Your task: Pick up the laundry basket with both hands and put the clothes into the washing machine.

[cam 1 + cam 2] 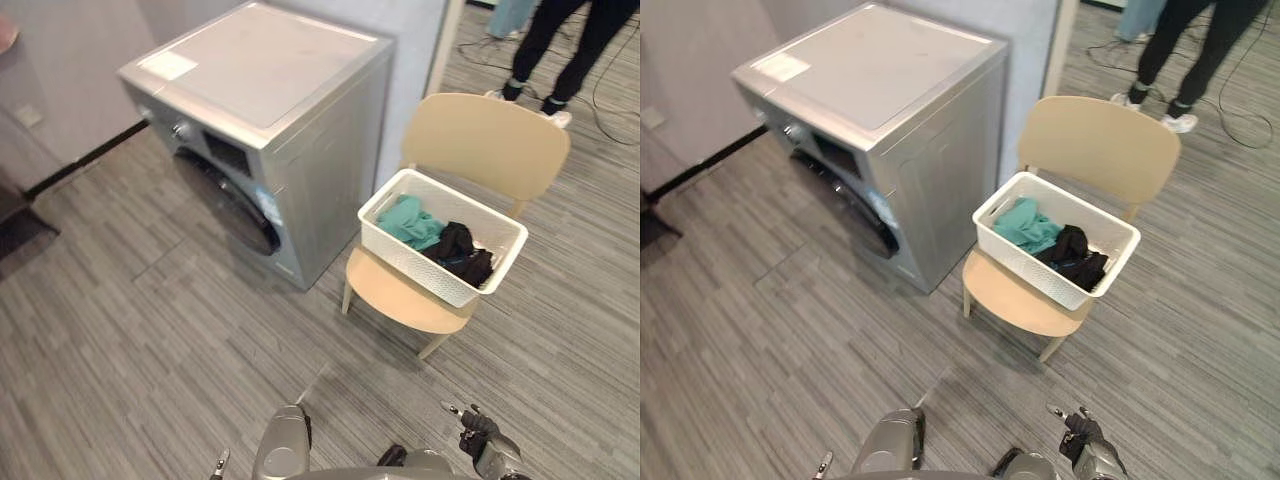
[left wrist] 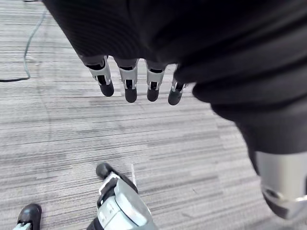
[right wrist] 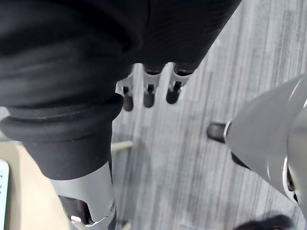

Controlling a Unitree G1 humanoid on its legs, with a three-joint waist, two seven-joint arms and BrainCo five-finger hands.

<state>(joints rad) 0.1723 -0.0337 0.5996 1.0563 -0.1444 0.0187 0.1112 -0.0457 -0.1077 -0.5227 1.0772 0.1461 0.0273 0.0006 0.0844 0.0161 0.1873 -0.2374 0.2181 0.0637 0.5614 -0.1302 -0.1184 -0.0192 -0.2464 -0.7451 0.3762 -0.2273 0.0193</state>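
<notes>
A white laundry basket (image 1: pixel 418 268) stands on the seat of a beige chair (image 1: pixel 487 142), right of the washing machine. In the basket lie a teal garment (image 1: pixel 410 221) and a black garment (image 1: pixel 463 252). The silver washing machine (image 1: pixel 262 88) stands to the left, with its round dark front door (image 1: pixel 236 207) shut. My left hand (image 2: pixel 128 82) hangs low over the grey floor, its fingers straight and holding nothing. My right hand (image 3: pixel 149 94) hangs the same way, fingers straight and empty, near a chair leg (image 3: pixel 123 144). Both hands are well short of the basket.
A person's legs (image 1: pixel 562 48) in dark trousers stand behind the chair at the far right, with cables (image 1: pixel 610 105) on the floor there. A wall runs behind the machine. Open grey floor lies between me and the chair.
</notes>
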